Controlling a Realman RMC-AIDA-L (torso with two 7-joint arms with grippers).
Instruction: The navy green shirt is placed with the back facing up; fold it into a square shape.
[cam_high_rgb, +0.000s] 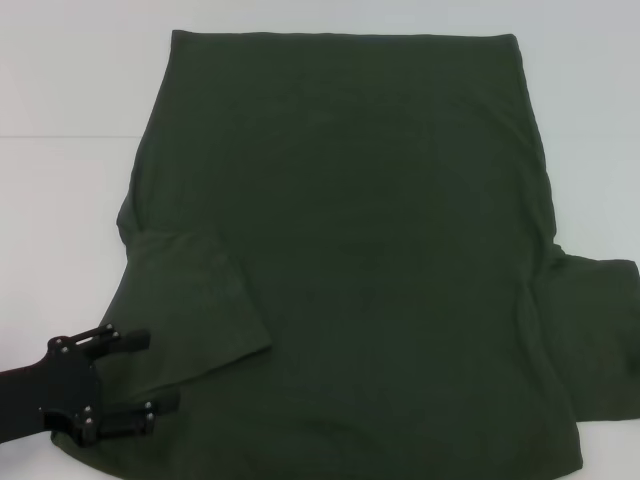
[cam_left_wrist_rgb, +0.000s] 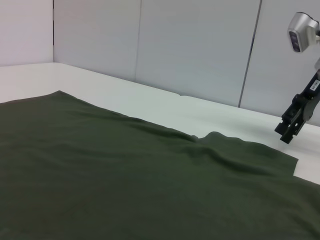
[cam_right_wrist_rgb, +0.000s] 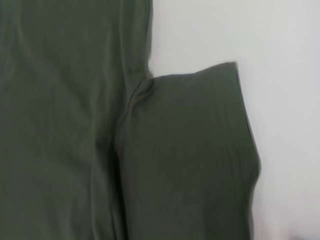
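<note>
- Navy green shirt (cam_high_rgb: 370, 260) spread flat on the white table (cam_high_rgb: 60, 120), plain side up, covering most of the surface.
- Left sleeve (cam_high_rgb: 190, 310) folded inward, lying on top of the shirt body near its left edge.
- Right sleeve (cam_high_rgb: 595, 335) lying spread out flat on the table, beyond the right edge of the shirt body; seen also from above in the right wrist view (cam_right_wrist_rgb: 185, 155).
- Left gripper (cam_high_rgb: 150, 370) low at the near left corner of the shirt, over the folded sleeve, fingers apart, holding nothing.
- Right gripper (cam_left_wrist_rgb: 290, 132) visible only in the left wrist view, hanging above the table just past the right sleeve (cam_left_wrist_rgb: 250, 155); open.
</note>
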